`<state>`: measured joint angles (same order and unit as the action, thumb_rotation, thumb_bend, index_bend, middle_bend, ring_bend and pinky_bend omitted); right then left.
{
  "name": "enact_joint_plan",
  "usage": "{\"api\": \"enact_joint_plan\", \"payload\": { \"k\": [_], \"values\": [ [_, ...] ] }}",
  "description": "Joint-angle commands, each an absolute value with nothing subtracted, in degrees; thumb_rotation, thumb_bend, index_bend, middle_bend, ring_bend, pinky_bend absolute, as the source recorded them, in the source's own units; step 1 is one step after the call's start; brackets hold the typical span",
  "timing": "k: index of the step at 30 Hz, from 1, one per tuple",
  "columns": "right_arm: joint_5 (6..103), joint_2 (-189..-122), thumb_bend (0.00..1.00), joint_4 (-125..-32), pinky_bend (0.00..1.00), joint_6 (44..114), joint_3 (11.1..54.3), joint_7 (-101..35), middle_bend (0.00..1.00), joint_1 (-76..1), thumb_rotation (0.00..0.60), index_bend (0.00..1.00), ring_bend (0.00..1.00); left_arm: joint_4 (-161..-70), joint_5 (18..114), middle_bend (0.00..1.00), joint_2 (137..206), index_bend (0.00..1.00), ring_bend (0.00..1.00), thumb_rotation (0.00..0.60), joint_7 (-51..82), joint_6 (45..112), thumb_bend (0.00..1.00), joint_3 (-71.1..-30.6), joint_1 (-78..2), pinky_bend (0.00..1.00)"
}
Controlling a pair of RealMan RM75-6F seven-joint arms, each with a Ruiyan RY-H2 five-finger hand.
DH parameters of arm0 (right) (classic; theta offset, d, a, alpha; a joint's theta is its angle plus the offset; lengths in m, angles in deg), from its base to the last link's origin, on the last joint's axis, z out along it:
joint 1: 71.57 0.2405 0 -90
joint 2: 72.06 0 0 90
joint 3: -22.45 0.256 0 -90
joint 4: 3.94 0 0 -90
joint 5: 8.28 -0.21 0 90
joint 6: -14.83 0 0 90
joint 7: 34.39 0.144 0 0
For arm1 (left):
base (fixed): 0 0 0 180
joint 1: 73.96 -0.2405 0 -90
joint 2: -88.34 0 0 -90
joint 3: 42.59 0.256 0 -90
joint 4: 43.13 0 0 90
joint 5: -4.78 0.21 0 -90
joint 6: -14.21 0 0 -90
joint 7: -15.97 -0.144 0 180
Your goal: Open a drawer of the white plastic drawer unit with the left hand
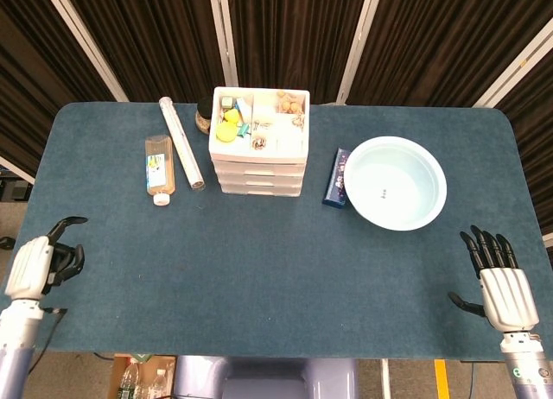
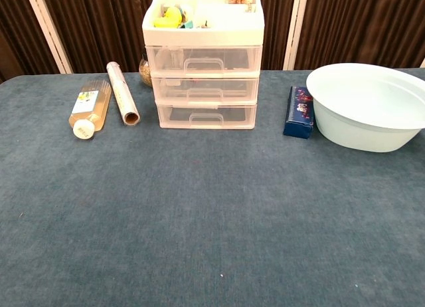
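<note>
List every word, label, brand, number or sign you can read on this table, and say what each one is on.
No text reads clearly in either view.
Bottle: white label with green and blue print, too small to read.
Blue box: red and white markings, blurred.
Bowl: small dark mark at its centre, illegible.
Drawer unit: no visible lettering.

We seem to be in a staged robot test space, not a lived-in room. A blue felt-covered worktop [image 1: 259,278] stands before dark pleated curtains [image 1: 285,36] hung between white metal frame bars [image 1: 226,36]. Yellow tape [image 1: 441,380] marks the floor, and household props sit in a tidy row.
</note>
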<state>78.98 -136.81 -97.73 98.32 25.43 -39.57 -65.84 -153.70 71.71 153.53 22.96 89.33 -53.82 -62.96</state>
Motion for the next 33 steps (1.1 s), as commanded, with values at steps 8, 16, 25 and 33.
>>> {"api": "enact_joint_plan", "payload": {
  "k": [8,16,25,33],
  "values": [
    [79.70,-136.39,0.17,-97.66,0.00,98.90,25.16,-38.34,0.00,-66.09,0.600,0.00,0.00,-158.04,25.27,1.00,166.26,0.28,0.97,0.600,29.18,78.11,0.64,-72.65,-43.17,0.96],
    [79.94,-136.05,0.17,-97.69,0.00,98.89,25.07,-37.08,0.00,-66.08,0.600,0.00,0.00,-150.23,15.60,1.00,174.78,0.29,0.98,0.600,29.78,74.99,0.64,-77.54,-35.57,0.97],
    [80.47,-135.79,0.17,-97.88,0.00,98.94,25.04,-35.69,0.00,-65.93,0.600,0.00,0.00,-142.69,10.15,1.00,181.70,0.30,0.98,0.600,34.30,67.82,0.64,-80.27,-31.81,0.98],
    [80.94,-135.45,0.17,-98.15,0.00,98.92,24.91,-34.45,0.00,-65.83,0.600,0.00,0.00,-136.83,14.95,1.00,187.85,0.28,0.99,0.600,33.70,69.49,0.64,-79.75,-27.69,0.98]
  ]
}}
